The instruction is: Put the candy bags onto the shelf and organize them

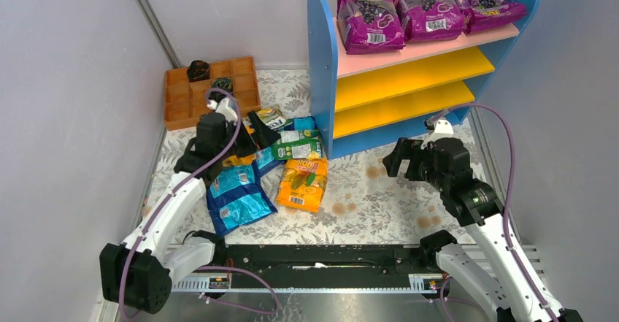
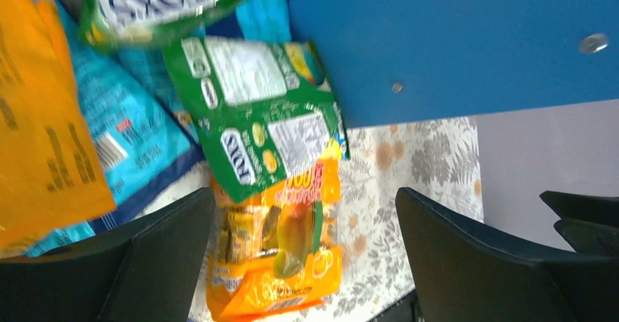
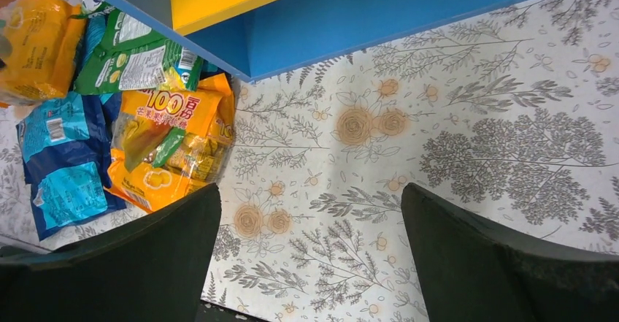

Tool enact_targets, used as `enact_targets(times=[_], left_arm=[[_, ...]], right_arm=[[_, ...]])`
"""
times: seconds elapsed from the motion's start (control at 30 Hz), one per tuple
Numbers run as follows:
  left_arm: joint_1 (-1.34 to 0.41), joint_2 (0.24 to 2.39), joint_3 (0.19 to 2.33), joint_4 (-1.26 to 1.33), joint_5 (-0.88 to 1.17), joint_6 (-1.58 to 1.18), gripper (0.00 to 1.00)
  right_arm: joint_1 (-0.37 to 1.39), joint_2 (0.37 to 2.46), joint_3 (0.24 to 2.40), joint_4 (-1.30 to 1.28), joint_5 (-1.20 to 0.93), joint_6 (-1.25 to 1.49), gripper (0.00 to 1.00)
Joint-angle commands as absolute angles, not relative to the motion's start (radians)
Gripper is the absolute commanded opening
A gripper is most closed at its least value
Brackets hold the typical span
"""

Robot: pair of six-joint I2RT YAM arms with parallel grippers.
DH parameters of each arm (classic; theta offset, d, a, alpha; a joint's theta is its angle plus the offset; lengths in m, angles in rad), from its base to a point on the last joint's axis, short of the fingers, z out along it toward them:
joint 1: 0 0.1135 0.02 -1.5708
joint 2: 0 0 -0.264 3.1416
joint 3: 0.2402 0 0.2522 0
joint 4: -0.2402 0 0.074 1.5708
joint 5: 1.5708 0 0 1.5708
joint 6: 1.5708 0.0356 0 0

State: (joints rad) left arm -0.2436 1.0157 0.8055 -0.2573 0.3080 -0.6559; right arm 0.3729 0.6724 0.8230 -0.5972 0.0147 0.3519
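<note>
Now | purple bags (image 1: 427, 9): three | shelf (image 1: 322, 59): one, three-tier | orange tray (image 1: 179, 106): one

There is one shelf (image 1: 322, 66), with three purple bags (image 1: 370, 21). There is one tray (image 1: 179, 106), with two dark items (image 1: 198, 69). In the pile I count two orange bags (image 1: 303, 183), two green bags (image 1: 295, 145) and at least two blue bags (image 1: 237, 198).

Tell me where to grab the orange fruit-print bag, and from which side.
Pinch the orange bag at its near end seam, coming down from the right, over the table. It lies flat; its far end is tucked under the green bag and the blue bag lies close on its left, so the near and right edges look freest.
</note>
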Motion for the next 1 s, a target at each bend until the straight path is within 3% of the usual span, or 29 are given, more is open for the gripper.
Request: enact_targets(times=[0.0, 0.17, 0.47, 0.77, 0.83, 0.97], left_arm=[[-0.246, 1.007, 0.720, -0.142, 0.413, -0.777, 0.99], [-0.317, 0.988, 0.593, -0.073, 0.374, -0.870, 0.96], [-0.520, 0.886, 0.419, -0.059, 0.090, -1.021, 0.90], [-0.695, 0.982, 0.397, -0.106, 0.019, -1.002, 0.88], [-0.713, 1.015, 0.391, -0.087, 0.019, -0.997, 0.82], [-0.784, 1.086, 0.370, 0.035, 0.062, -1.056, 0.60]], right_arm=[[0.370, 0.669, 0.791, -0.518, -0.042, 0.385, 1.00], [0.368, 0.705, 0.749, -0.453, -0.164, 0.390, 1.00], [0.369, 0.828, 0.681, -0.358, -0.349, 0.454, 1.00], [0.370, 0.857, 0.635, -0.324, -0.384, 0.478, 1.00], [0.370, 0.862, 0.631, -0.320, -0.384, 0.482, 1.00], [0.370, 0.868, 0.630, -0.317, -0.383, 0.486, 1.00]])
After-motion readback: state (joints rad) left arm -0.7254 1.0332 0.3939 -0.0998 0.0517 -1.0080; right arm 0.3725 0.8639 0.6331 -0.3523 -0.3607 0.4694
